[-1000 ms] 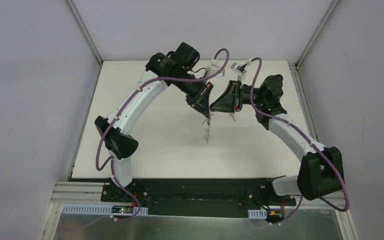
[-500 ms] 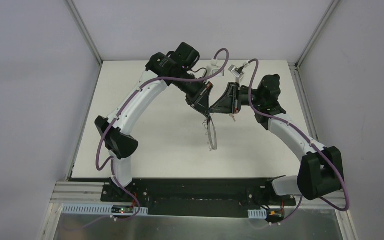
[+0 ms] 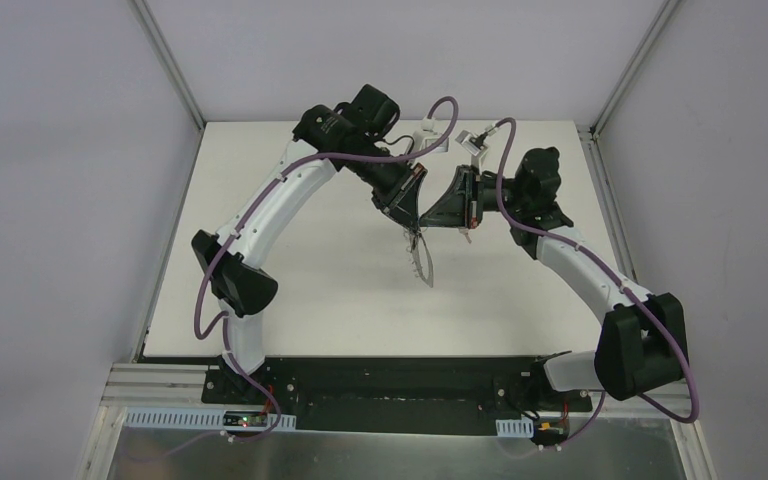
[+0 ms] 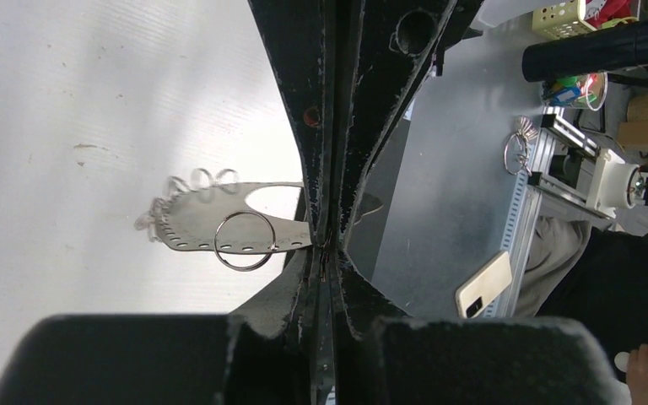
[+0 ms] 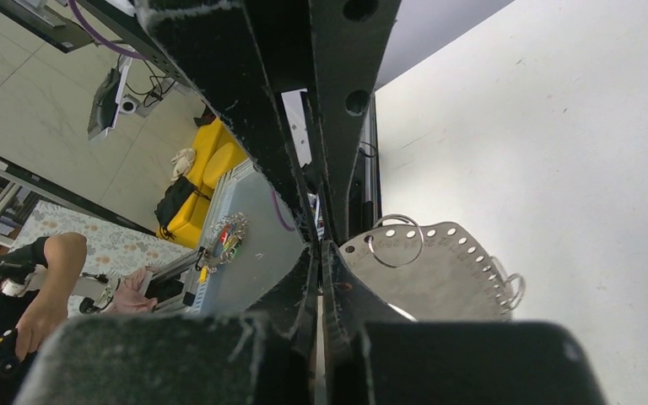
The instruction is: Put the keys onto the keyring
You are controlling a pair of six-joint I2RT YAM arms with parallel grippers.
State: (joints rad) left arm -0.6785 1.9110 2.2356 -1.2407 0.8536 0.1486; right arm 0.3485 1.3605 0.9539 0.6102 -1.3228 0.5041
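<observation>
While the left jaws clench the rim of the keyring [image 4: 198, 215] and hold it in the air above the table [image 4: 93, 101], the right jaws sit pressed together just beside them; what they pinch I cannot tell. No key shows on the keyring, so threading looks unstarted. The next move likely means fetching one and opening a loop. The keyring is a flat grey plate with holes along its edge, one split ring [image 4: 243, 268] hanging through it and small wire loops [image 4: 204, 180] beyond.

I was running the arms in a robotics lab: grey panels [image 3: 60, 200] walled my white table [image 3: 290, 300], and at three o'clock the left wrist camera showed a cluttered bench [image 4: 456, 169] with a phone [image 4: 483, 284].
</observation>
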